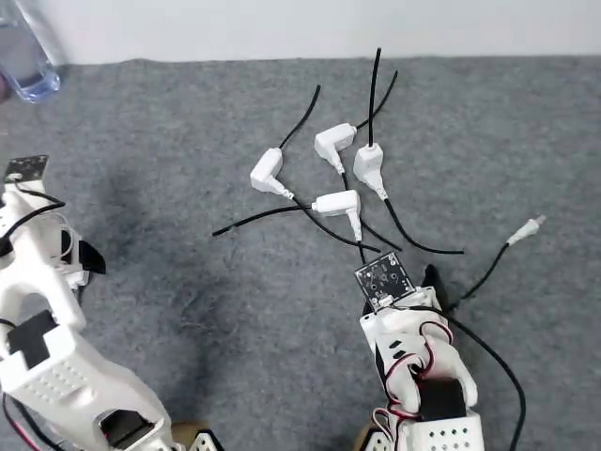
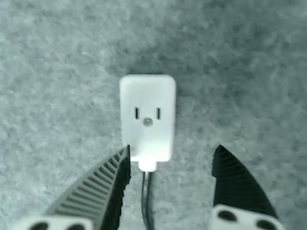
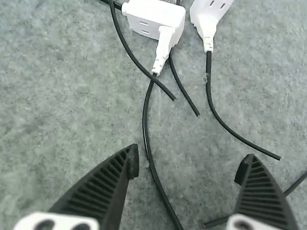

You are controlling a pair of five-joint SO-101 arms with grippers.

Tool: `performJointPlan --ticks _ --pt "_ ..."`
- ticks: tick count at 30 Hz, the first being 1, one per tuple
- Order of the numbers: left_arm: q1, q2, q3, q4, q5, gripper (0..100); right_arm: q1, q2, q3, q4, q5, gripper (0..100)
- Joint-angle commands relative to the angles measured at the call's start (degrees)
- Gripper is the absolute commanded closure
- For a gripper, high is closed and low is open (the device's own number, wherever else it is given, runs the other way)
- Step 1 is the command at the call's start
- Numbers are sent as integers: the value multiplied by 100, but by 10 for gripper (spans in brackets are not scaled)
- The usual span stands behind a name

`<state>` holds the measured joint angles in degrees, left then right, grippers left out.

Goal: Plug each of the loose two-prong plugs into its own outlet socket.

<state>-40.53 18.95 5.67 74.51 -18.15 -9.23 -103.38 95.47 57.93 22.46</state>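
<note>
Outlet socket [image 2: 147, 117] beyond spread end effector [image 2: 172, 150]

Smooth plastic outlet socket [image 2: 147, 117], matt cord [image 3: 144, 124] — fuzzy, rough carpet [image 1: 188, 310].

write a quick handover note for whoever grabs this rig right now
left gripper: open, empty, low over the cord end of a lone socket on the carpet.
right gripper: open, empty, above black cords, just short of the four sockets clustered mid-table.
One loose plug lies apart from that cluster, unheld.
Done: cluster visibly plugged in.
Left: pick up the plug and seat it.
</note>
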Motion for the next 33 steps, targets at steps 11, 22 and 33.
performJointPlan --ticks 11,22,33 --pt "-9 396 -207 -378 -62 735 4 31 105 31 -26 681" --pt "105 651 -391 -369 -123 873 4 31 105 31 -18 681" --pt "316 642 -1156 299 -800 987 40 22 105 -13 -18 681"
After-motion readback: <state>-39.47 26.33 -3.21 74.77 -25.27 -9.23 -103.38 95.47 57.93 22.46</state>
